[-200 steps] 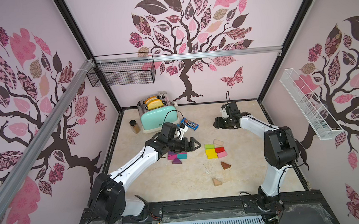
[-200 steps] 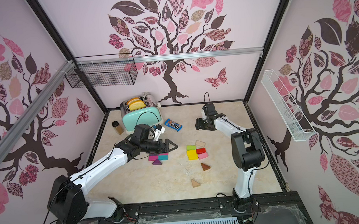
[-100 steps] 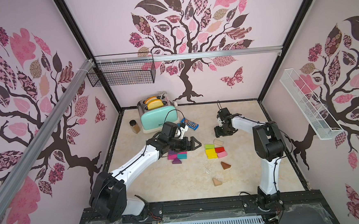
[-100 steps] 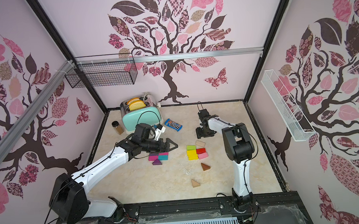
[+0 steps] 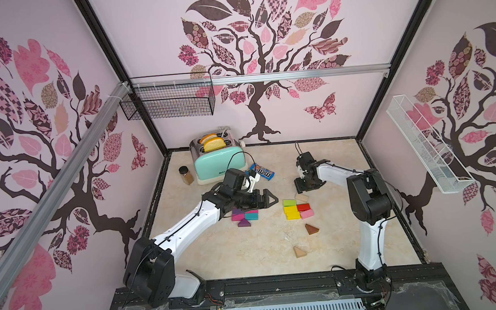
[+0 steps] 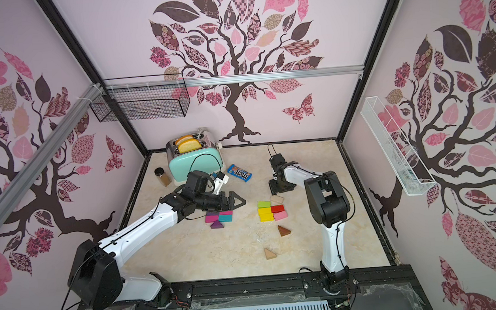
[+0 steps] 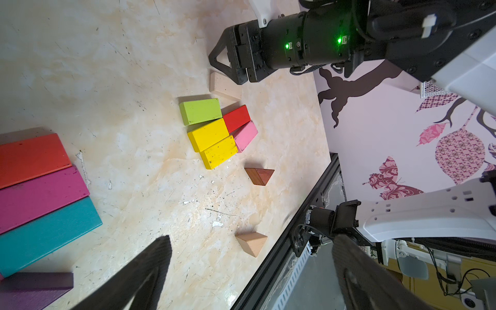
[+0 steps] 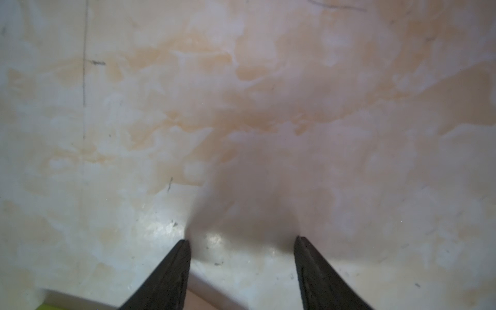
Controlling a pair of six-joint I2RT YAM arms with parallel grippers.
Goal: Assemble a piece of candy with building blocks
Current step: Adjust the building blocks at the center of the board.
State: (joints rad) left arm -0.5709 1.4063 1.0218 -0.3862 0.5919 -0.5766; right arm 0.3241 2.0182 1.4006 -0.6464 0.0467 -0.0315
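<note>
The pale tan rectangular wooden block [image 7: 224,88] is seen just beside the tips of the right gripper [image 8: 241,240] — jaws half-parted, nothing held — and well apart from the wide-open, empty left gripper [image 5: 268,201].

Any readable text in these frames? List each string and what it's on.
"m&m's": on the blue candy packet, legible in both top views.
Small dark lettering low on the front of the mint toaster: too small to read.
No other text is visible.
</note>
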